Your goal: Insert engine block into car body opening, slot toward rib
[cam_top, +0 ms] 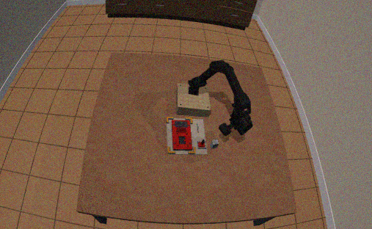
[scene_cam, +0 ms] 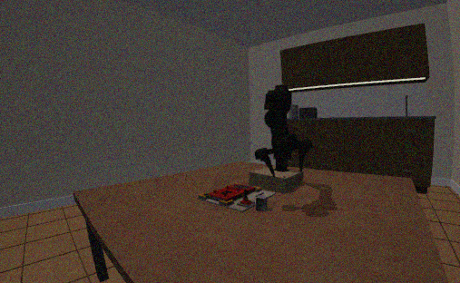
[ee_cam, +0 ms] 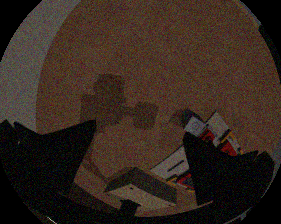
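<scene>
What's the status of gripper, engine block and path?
Gripper open, empty, above table. Engine block, probably the small grey piece, beside the white board. No obstruction apparent between them.

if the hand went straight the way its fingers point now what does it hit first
Probably the table top, to one side of the small grey block, though depth is unclear.

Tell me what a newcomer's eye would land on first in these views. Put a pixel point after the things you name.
The bright red car body point(cam_top: 186, 141) point(scene_cam: 227, 193) comes first, lying on a pale board point(cam_top: 199, 127) point(scene_cam: 239, 208) point(ee_cam: 169, 167) near the middle of the brown table point(cam_top: 140, 183) point(scene_cam: 205, 245) point(ee_cam: 156, 50). Next is the black arm point(cam_top: 235, 82) point(scene_cam: 276, 122), arching from a beige block point(cam_top: 193, 104) point(scene_cam: 273, 180) point(ee_cam: 141, 193), its fingers point(cam_top: 233, 128) point(scene_cam: 287, 151) spread wide with nothing between them.
</scene>
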Available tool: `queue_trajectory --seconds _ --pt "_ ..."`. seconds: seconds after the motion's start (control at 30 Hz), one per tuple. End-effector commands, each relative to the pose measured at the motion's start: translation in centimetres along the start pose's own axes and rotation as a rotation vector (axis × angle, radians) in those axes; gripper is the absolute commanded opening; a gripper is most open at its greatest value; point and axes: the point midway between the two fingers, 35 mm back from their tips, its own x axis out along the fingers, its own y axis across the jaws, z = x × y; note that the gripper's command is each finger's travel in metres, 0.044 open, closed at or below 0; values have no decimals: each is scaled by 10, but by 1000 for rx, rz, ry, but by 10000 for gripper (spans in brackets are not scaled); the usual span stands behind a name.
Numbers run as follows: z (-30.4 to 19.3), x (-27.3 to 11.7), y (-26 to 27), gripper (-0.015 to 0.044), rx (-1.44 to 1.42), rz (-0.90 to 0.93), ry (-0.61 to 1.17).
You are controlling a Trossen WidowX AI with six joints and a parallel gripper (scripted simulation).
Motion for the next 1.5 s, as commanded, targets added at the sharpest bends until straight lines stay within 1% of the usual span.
queue_trajectory --seconds 0.0,0.23,0.43,0.53,0.6,0.73,0.87,1.0,1.47 --pt "-5 -4 -31 440 103 -73 -6" --pt "-18 -12 -82 440 286 -195 -14" --pt "-20 -9 -80 440 291 -198 -14" --pt "-20 27 -85 440 291 -197 -14" --pt "-20 38 -87 440 291 -197 -14" --pt "-20 38 -87 440 291 -197 -14" --pt "-21 53 -92 440 291 -197 -14" --pt "-21 54 -92 440 291 -197 -14" --pt "-20 76 -97 440 291 -197 -13"
